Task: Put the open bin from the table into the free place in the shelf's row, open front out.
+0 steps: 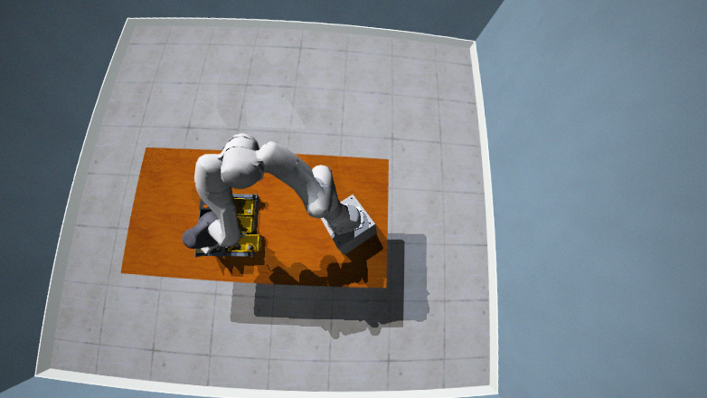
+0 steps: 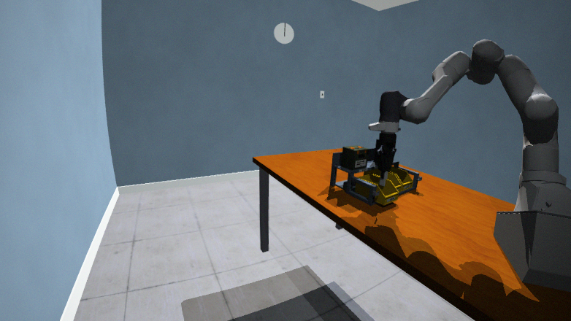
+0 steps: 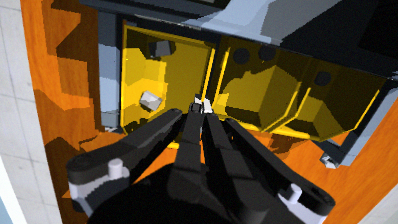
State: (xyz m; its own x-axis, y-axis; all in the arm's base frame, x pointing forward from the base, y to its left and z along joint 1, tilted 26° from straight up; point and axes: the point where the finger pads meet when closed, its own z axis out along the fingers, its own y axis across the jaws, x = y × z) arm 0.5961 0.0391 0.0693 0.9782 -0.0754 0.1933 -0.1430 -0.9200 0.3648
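Observation:
The bin with parts (image 1: 251, 242) (image 2: 388, 195) (image 3: 187, 65) is in the shelf's end place, left in the wrist view. Its open front sticks out farther than its neighbours' and reaches past the front lip; whether it is level is hard to tell. A dark part (image 3: 162, 48) and a pale part (image 3: 150, 101) lie inside. My gripper (image 2: 383, 178) (image 3: 199, 103) points down, shut on this bin's thin side wall, beside the middle bin. The middle bin (image 3: 245, 102) and the far bin (image 3: 345, 105) stand in the row, fronts out. The bin's rear end lies near the board; the clearance is hidden.
The shelf's grey end frame (image 2: 361, 190) (image 3: 109, 75) stands close beside the bin's outer wall. A dark case with orange marks (image 2: 354, 157) stands on the upper board behind the row. The orange table (image 1: 306, 247) (image 2: 431, 207) extends in front of the shelf towards the arm's base.

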